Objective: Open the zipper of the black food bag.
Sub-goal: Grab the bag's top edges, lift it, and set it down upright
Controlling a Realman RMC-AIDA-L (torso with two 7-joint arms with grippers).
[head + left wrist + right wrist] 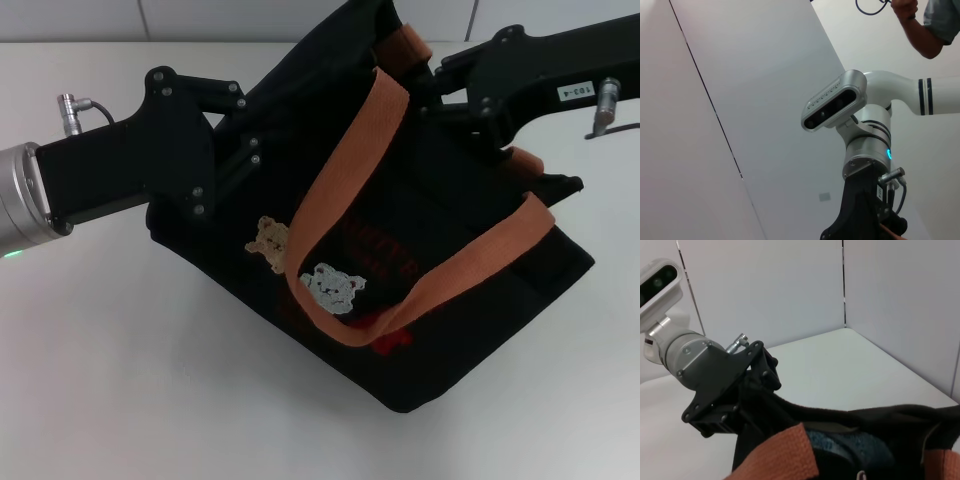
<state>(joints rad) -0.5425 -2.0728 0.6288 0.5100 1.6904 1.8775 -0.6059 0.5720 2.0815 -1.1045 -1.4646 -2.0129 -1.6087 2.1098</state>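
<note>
The black food bag lies tilted on the white table, bear patches and red print facing up, with its orange handles looped across it. My left gripper is shut on the bag's top corner, and the right wrist view shows it pinching the fabric there. My right gripper reaches in at the bag's top edge, beside the far handle. In the right wrist view the bag's mouth gapes, showing a bluish lining. I cannot make out the zipper's pull with certainty.
The white table stretches around the bag, with walls close behind it. The left wrist view looks up at the right arm and a person's arm at the top.
</note>
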